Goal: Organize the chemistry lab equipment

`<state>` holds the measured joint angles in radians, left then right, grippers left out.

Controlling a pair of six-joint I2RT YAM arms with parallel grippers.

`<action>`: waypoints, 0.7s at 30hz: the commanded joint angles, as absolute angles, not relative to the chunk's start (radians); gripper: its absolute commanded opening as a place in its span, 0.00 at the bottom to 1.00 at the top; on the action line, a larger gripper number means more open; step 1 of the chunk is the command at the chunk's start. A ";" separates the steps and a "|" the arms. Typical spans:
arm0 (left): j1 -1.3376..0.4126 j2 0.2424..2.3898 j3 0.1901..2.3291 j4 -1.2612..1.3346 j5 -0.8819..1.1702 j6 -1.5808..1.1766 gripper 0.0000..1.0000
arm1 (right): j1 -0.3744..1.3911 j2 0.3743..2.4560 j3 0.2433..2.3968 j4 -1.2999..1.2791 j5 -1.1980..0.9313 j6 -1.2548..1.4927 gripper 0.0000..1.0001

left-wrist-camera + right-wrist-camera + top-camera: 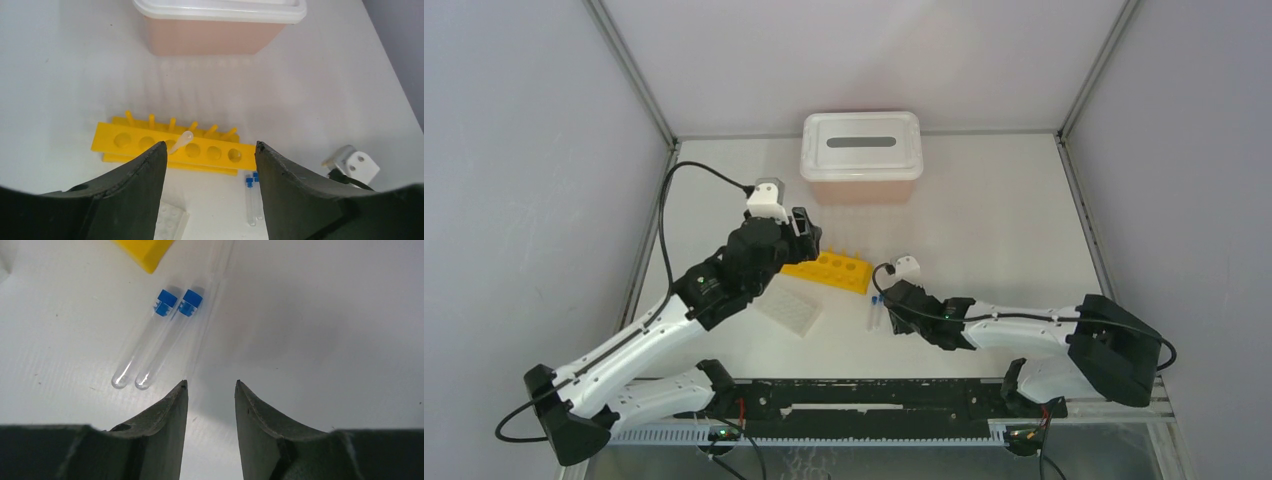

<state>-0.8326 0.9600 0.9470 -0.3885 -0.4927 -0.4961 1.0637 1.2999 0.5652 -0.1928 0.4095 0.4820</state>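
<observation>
**Vials next, one tube already racked**

The right jaws, half open and empty, should shift left, centre on one blue-capped vial (145, 337) and close mid-length. Both vials lie on the bench (325, 315) just left of them. The left jaws stand wide and empty over the yellow rack (122, 140), where a tube (181, 141) leans.

White arms (639, 345) with black joints and loose black cables (694, 165) (wrist cameras (767, 205) white), black pincer fingers (135, 195).
</observation>
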 commanded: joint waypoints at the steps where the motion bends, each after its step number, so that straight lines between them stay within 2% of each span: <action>1: -0.842 0.930 0.995 -0.374 -0.468 -0.517 0.70 | 1.069 1.348 0.616 -0.139 0.405 0.515 0.47; 21: -0.844 0.902 0.963 -0.362 -0.479 -0.508 0.71 | 1.006 1.486 0.666 -0.097 0.353 0.505 0.46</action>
<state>-0.8360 0.9310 0.9470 -0.3908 -0.4683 -0.4992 1.0199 1.4723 0.6323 -0.1265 0.3645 0.4957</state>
